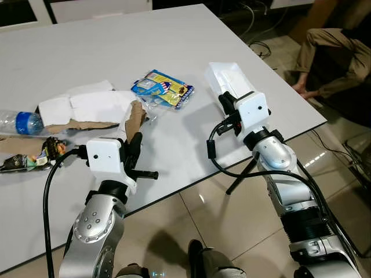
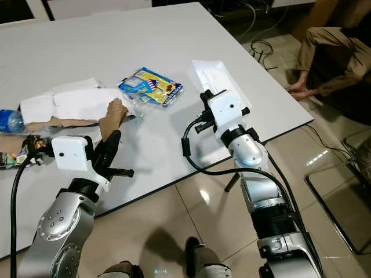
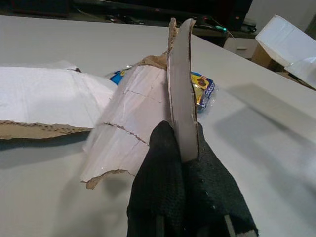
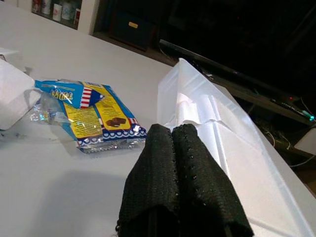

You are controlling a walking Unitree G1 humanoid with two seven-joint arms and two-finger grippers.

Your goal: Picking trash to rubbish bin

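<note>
Far left edge of the frame there's a plastic bottle [image 1: 17, 123] with a blue label lying on the white desk [image 1: 116, 46], and just below it a dark snack wrapper [image 1: 32, 156]; next over, a torn piece of white and brown cardboard [image 1: 87, 110] spread flat on the desk. The left end effector [image 1: 134, 145], lower left of centre, is clenched on a torn flap of cardboard [image 3: 143, 123], which stands up on edge between its fingers [image 3: 163, 168]; the wrist view shows the flap pinched tight. Middle of the frame, a blue and yellow snack packet [image 1: 162, 88] lies near the flap but apart from it. Right of centre, the right end effector [image 4: 180, 148] has its fingers pressed together on a white plastic tray [image 1: 229, 78] held up near the desk's right edge. Upper right corner, a person's leg [image 1: 333, 49] in tan trousers on the tiled floor [image 1: 214, 214], with cables nearby.
</note>
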